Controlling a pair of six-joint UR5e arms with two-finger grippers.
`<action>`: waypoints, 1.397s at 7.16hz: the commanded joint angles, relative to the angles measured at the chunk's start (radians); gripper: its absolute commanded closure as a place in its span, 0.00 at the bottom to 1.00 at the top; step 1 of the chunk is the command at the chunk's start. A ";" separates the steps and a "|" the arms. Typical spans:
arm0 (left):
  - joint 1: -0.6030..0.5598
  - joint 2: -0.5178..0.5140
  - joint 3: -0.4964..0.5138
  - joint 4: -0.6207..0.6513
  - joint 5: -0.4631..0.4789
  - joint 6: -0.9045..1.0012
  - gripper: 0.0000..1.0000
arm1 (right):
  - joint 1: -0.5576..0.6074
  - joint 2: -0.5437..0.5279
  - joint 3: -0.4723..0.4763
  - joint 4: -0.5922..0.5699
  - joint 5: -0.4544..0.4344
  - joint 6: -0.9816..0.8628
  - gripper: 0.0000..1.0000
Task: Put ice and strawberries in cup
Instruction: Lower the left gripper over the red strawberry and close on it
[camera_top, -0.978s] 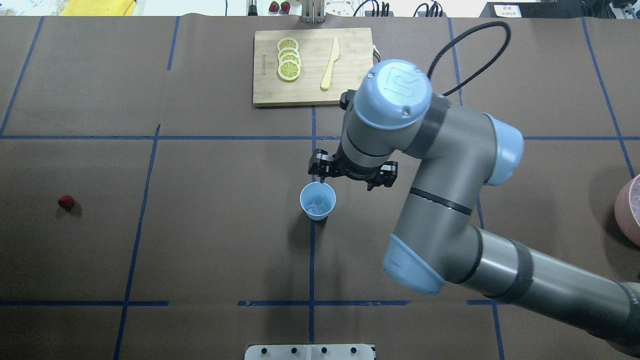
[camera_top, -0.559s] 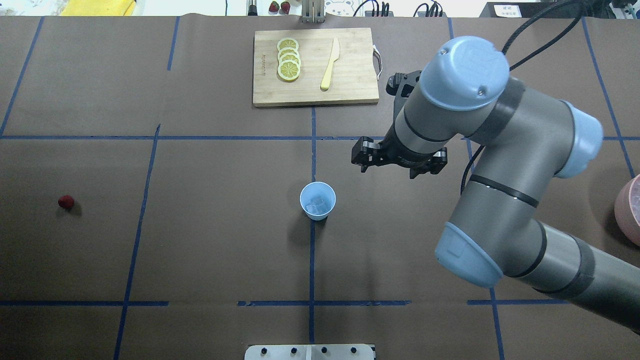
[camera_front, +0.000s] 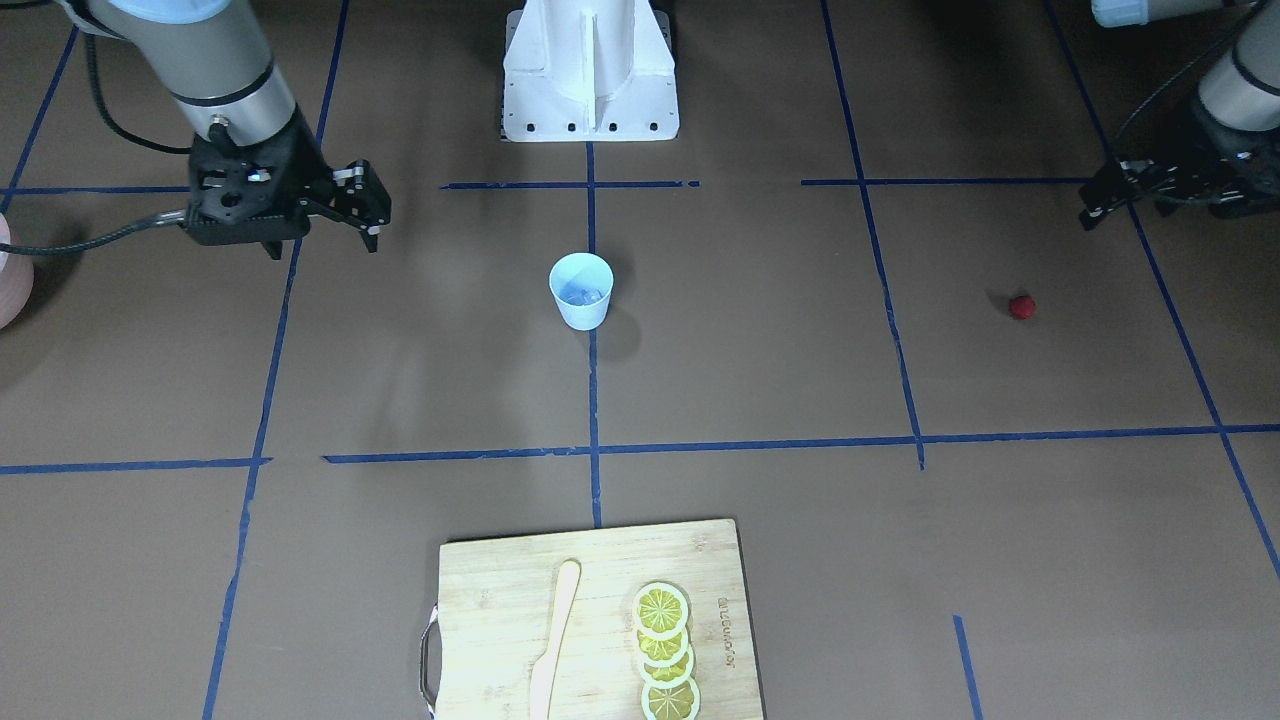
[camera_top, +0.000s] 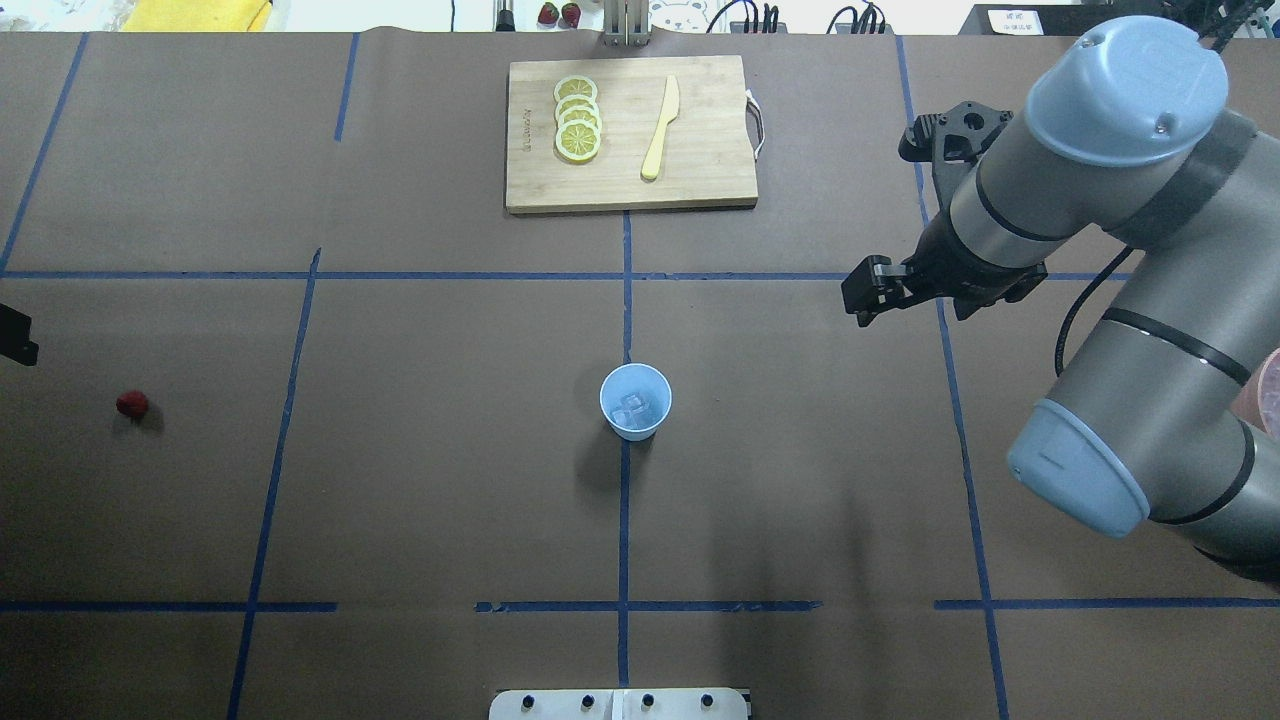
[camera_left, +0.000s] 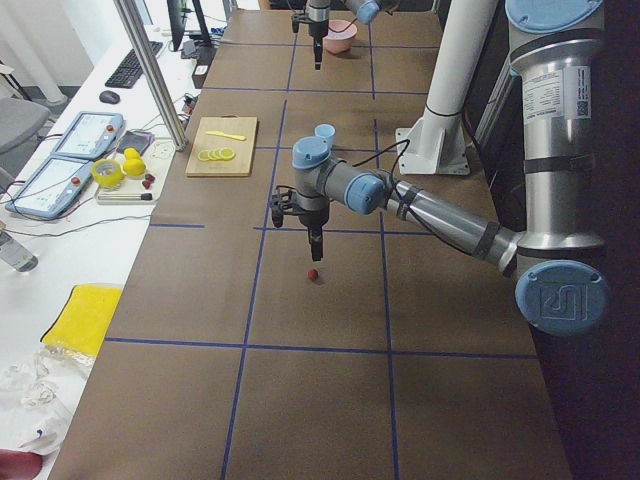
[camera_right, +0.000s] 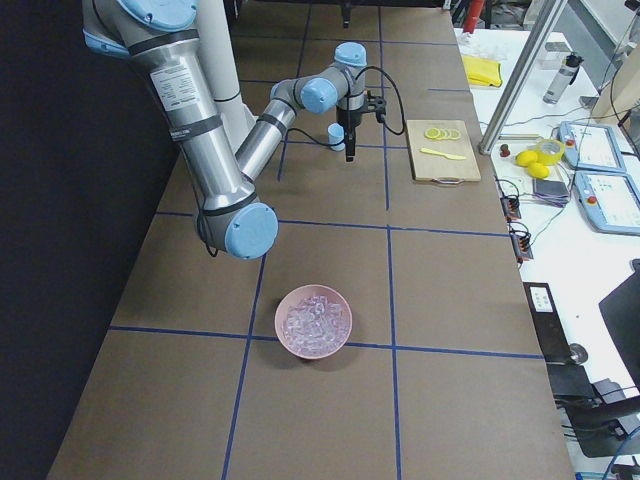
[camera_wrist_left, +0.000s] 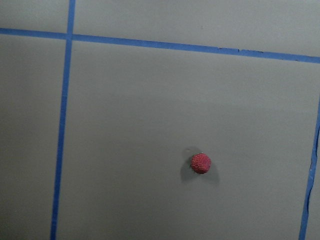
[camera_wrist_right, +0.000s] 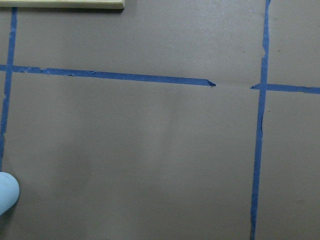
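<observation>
Brown paper table (camera_top: 440, 480): a small dark red strawberry (camera_top: 132, 403) lies just below the left gripper (camera_left: 314, 247), which is wide open; likely light and soft, so pinch its middle gently. A light blue plastic cup (camera_top: 638, 430) with clear ice (camera_top: 630, 408) sits well apart from the wide-open, empty right gripper (camera_front: 322, 240)

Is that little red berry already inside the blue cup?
No, the strawberry lies on the table, far to one side of the cup, which holds only ice.

Brown table (camera_top: 420, 480) gridded with blue tape (camera_top: 450, 275), white side bench (camera_left: 60, 260) with teach pendants (camera_left: 85, 135), grey chair (camera_left: 20, 120).
</observation>
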 joint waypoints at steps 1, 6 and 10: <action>0.106 0.027 0.075 -0.199 0.075 -0.151 0.00 | 0.017 -0.037 0.015 0.000 0.011 -0.023 0.00; 0.183 -0.065 0.304 -0.384 0.132 -0.207 0.00 | 0.015 -0.037 0.018 0.000 0.011 -0.021 0.00; 0.202 -0.073 0.321 -0.396 0.143 -0.209 0.00 | 0.015 -0.037 0.017 0.000 0.010 -0.021 0.00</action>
